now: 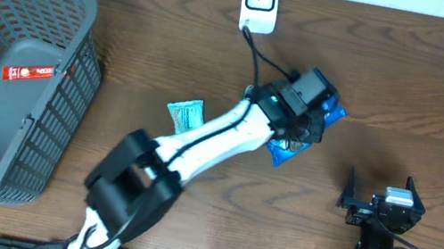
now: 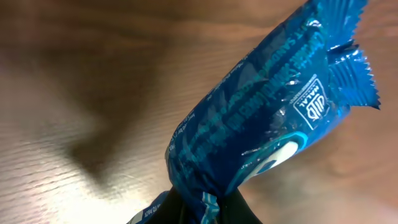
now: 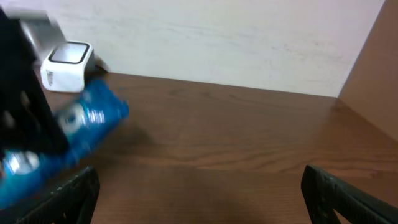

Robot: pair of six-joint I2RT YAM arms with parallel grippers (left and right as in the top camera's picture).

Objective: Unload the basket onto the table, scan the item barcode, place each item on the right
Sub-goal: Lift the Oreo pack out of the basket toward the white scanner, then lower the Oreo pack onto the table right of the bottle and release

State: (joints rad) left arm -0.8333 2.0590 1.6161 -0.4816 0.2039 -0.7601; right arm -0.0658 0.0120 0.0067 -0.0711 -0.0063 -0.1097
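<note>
Two arms, one item in hand.

Overhead view. The left gripper (image 1: 301,127) is clamped on a blue packet (image 1: 286,153), held above the table just off centre toward 3 o'clock. The white scanner (image 1: 259,2) stands at the table's 12 o'clock edge; the packet hangs near it, at the scanner's 5 o'clock, not touching. A grey basket (image 1: 86,20) sits at 9 o'clock. A small teal sachet (image 1: 185,115) lies on the wood at the packet's 9 o'clock. The right gripper (image 1: 381,201) rests at 4 o'clock, well apart.

Left wrist view. The fingers pinch the packet around its middle; its body runs toward 1 o'clock. Print and a square emblem show, but no barcode is visible on this face.

Right wrist view. The jaws stand wide with nothing between them. Packet and scanner appear at 10 o'clock, blurred.

Handling note. The step appears to be presenting the code. The wrist probably needs rolling until the barcode panel squarely faces the scanner window, with the foil flat and held steady.
</note>
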